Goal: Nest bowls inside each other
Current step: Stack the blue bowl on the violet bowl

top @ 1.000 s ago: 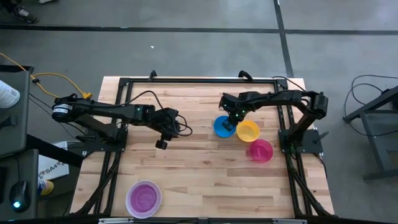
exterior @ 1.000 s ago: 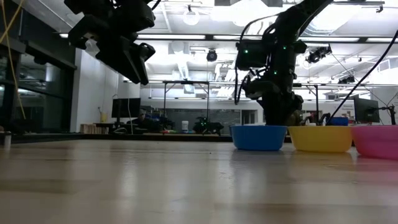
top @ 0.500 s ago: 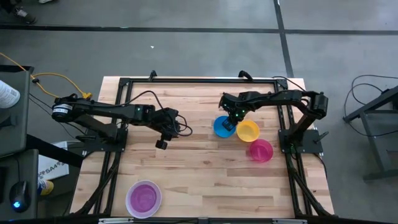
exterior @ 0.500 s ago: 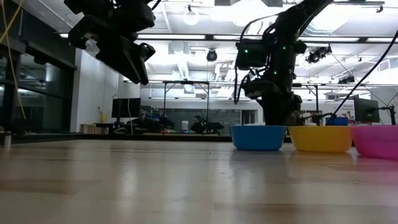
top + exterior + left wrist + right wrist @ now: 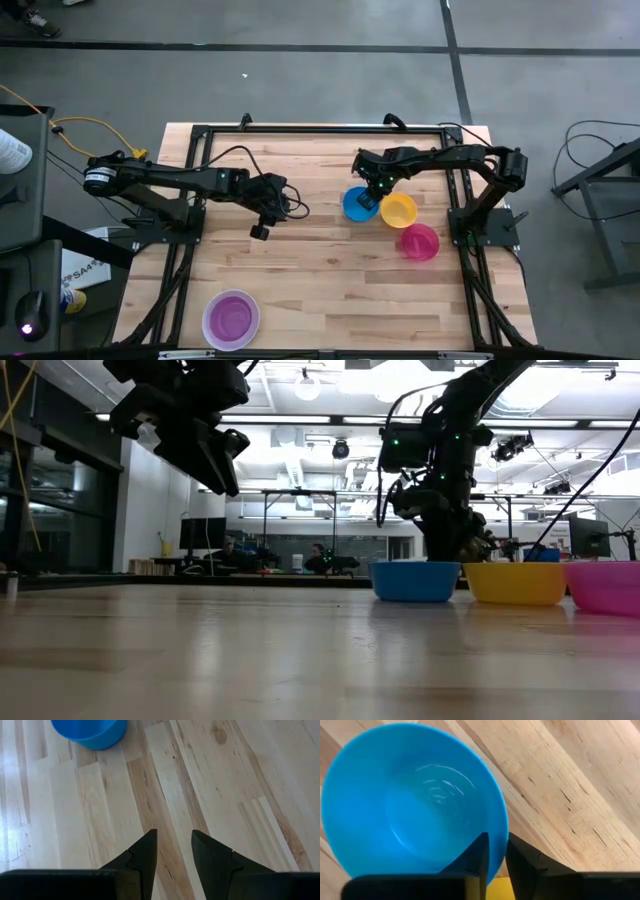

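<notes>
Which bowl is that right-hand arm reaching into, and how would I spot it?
Look at the right side of the wooden table, where three bowls sit in a slanting row. It is the blue bowl, nearest the table's middle, beside the yellow bowl. Only it has the right gripper straddling its rim, one finger inside.

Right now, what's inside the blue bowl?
The blue bowl holds no other bowl; one finger of the right gripper sits inside its rim, the other outside. Its underside is hidden.
</notes>
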Robot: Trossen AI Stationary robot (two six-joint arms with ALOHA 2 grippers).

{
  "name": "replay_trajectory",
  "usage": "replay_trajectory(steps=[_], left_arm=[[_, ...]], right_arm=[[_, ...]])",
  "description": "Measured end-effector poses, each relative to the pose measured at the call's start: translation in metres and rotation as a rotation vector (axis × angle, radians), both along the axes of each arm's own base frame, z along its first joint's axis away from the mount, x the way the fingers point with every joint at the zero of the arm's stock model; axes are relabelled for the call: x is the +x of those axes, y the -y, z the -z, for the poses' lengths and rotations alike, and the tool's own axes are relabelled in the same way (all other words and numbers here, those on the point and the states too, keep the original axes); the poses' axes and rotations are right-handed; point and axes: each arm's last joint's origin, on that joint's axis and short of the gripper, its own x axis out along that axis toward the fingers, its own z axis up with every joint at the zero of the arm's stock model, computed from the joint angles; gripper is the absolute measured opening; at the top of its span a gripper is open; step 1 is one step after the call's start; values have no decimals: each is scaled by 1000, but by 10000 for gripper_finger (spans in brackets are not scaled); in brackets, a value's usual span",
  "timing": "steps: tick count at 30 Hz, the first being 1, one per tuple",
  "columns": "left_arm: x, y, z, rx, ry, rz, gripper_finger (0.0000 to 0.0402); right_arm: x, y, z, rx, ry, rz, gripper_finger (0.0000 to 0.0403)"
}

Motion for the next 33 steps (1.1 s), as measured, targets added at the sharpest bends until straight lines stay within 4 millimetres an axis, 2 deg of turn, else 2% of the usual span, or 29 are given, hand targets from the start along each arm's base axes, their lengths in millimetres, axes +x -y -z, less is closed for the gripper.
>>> replay_trajectory(steps=[8,23,33], left_arm=[[0,0,0,0,0,0,120],[0,0,0,0,0,0,120],[0,1,0,-34,2,9,120]], right_arm=[[0,0,0,1,2,-1,7],[0,0,-1,3,6,6,5],[6,5,-3,39,89,68,4]])
